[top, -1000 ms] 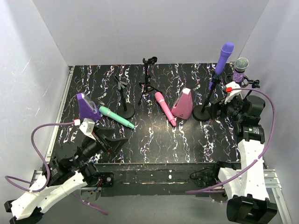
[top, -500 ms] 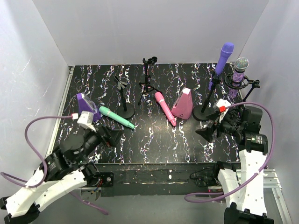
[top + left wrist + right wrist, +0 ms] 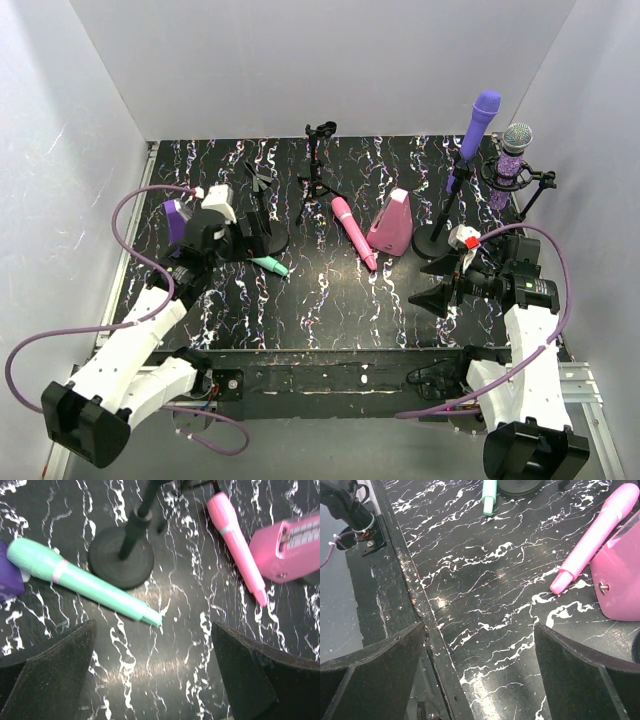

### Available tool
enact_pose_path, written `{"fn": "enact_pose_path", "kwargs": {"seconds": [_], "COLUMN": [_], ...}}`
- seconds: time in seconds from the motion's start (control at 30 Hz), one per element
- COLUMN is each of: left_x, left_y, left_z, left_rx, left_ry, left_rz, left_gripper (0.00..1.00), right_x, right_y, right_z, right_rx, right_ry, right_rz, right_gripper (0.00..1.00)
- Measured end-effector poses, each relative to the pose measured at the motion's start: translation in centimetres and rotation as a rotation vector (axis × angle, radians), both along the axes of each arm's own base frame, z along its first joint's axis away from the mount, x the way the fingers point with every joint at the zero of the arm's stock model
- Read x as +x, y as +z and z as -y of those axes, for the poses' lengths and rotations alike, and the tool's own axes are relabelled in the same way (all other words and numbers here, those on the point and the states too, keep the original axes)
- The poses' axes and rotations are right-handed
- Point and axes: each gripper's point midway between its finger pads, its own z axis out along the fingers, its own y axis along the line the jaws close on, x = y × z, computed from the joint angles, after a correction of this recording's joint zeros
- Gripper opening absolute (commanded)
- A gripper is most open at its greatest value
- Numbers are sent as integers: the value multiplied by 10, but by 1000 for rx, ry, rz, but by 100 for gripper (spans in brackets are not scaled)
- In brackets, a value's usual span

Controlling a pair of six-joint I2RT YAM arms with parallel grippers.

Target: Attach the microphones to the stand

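Since a second ago the left arm has swung up from the near left corner and the right arm has pulled back from the far right corner toward the near edge. From above, the left gripper (image 3: 240, 243) hangs over the mint green microphone (image 3: 269, 266), only its narrow end peeking out, beside the round-base stand (image 3: 278, 243) and near the purple wedge (image 3: 176, 215) by the left edge. The tripod stand (image 3: 318, 175) stands at the far edge. Mid-bench the pink microphone (image 3: 353, 232) lies flat beside the pink wedge (image 3: 392, 225). Toward the far right corner, the plain purple microphone (image 3: 482, 115) is up on the tall stand (image 3: 430, 244), and the glittery purple microphone (image 3: 516, 140) sits upright in its ring mount. The right gripper (image 3: 433, 283) points left over the bench (image 3: 330, 300), jaws spread. On the left wrist, the left gripper (image 3: 150, 680) is wide open and holds nothing; the mint green microphone (image 3: 80, 582) lies just ahead on the bench (image 3: 175, 645), against the round-base stand (image 3: 121, 562), with the pink microphone (image 3: 235, 530) and pink wedge (image 3: 290, 547) to the right. On the right wrist, the right gripper (image 3: 480, 680) gapes empty over the bench (image 3: 485, 580) near its near edge; the pink microphone (image 3: 597, 532) lies close to the pink wedge (image 3: 620, 585), and the mint green microphone (image 3: 489, 495) shows its tip.
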Motion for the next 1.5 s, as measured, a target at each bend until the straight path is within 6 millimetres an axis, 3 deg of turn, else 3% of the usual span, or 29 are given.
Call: {"fn": "enact_pose_path", "kwargs": {"seconds": [0.1,0.37,0.47,0.7,1.0,1.13,1.27,1.4,1.5], "left_x": [21,55,76,108,123,131,137,143,146], "left_y": [-1,-21,-25,-32,-39,-34,-31,-24,-22], "left_z": [-12,-1,-3,-4,6,9,11,8,11], "left_rx": [-42,-45,-35,-38,-55,-59,-58,-38,-47], "left_ry": [14,-108,-118,-148,-199,-208,-213,-215,-230], "left_rz": [60,284,326,398,428,447,462,499,500], "left_gripper": [98,98,95,74,53,29,20,0,0], "right_x": [0,-2,-3,-3,-2,-1,-1,-1,-1], "right_y": [-2,2,3,2,1,0,0,-1,-1], "right_z": [-2,-3,-3,-3,-2,-2,-2,-2,-2], "right_rx": [13,13,9,6,8,9,10,9,7], "right_ry": [19,33,34,36,35,35,35,35,33], "right_rz": [1,45,62,69,57,51,47,45,43], "right_gripper": [95,96,96,96,96,96,96,96,96]}}
